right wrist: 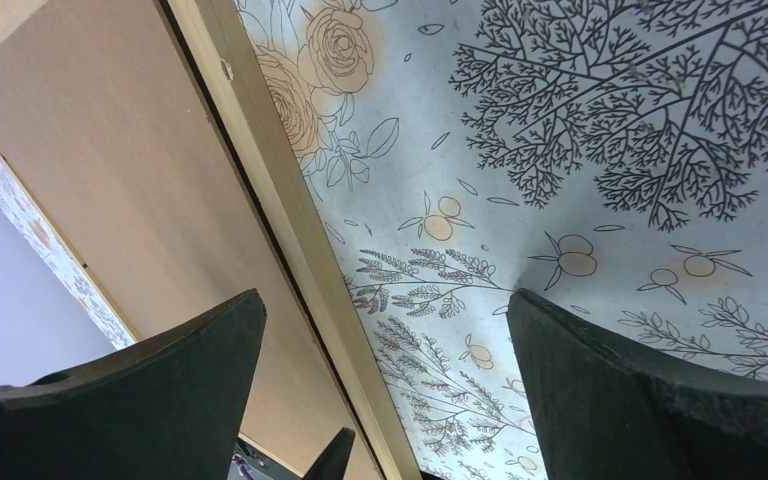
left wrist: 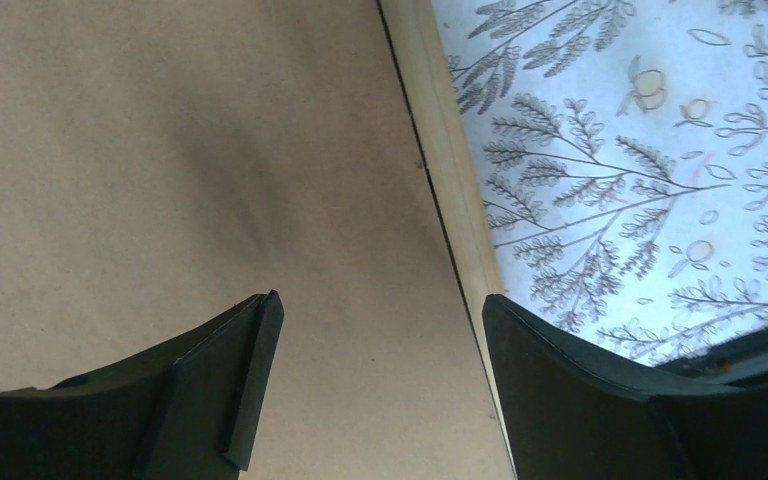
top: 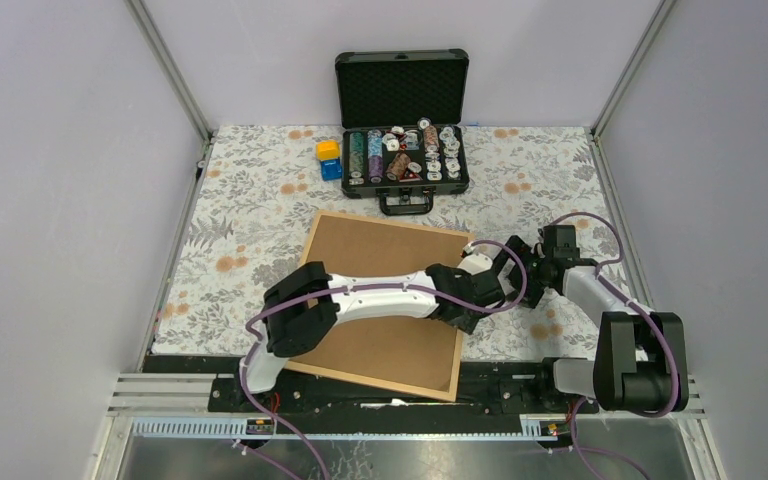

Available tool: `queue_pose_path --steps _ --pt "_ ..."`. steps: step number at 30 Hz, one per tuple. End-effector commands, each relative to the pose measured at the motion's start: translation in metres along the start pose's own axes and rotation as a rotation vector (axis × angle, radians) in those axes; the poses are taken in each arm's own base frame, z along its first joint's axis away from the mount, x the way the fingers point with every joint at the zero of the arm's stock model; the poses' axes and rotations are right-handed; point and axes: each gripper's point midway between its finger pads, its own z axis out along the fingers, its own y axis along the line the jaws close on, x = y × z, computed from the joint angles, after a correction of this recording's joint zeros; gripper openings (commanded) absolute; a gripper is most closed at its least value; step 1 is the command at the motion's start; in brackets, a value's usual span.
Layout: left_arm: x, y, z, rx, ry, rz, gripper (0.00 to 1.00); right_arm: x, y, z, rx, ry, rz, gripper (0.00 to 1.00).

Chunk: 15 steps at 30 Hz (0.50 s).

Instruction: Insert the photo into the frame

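Both my claws stand open at the 3 o'clock edge of the frame (top: pixel 390 224), which lies at the front middle of the flowered surface (top: pixel 250 200) with its brown backing board (top: pixel 380 255) facing up. My left claw (left wrist: pixel 380 300) straddles the wooden rim, one finger over the board, the other over the surface; my right claw (right wrist: pixel 385 295) does likewise. A black case (top: pixel 403 150) sits open at 12 o'clock.
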Motion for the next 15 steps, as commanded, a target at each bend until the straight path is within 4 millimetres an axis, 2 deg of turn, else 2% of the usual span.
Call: queue_pose_path --steps 1,4,9,15 --pt "-0.014 0.004 0.003 -0.059 -0.050 -0.028 0.81 0.013 -0.023 0.002 0.076 0.037 -0.005 1.00" --pt "-0.013 0.007 0.009 -0.093 -0.045 -0.022 0.81 0.010 -0.030 0.002 0.108 -0.012 0.029 1.00" --pt "-0.011 0.014 0.018 -0.151 -0.039 -0.019 0.75 0.006 -0.027 -0.003 0.103 -0.042 0.035 1.00" --pt "-0.017 0.033 0.013 -0.259 -0.061 0.013 0.58 0.011 -0.023 -0.001 0.096 -0.018 0.037 1.00"
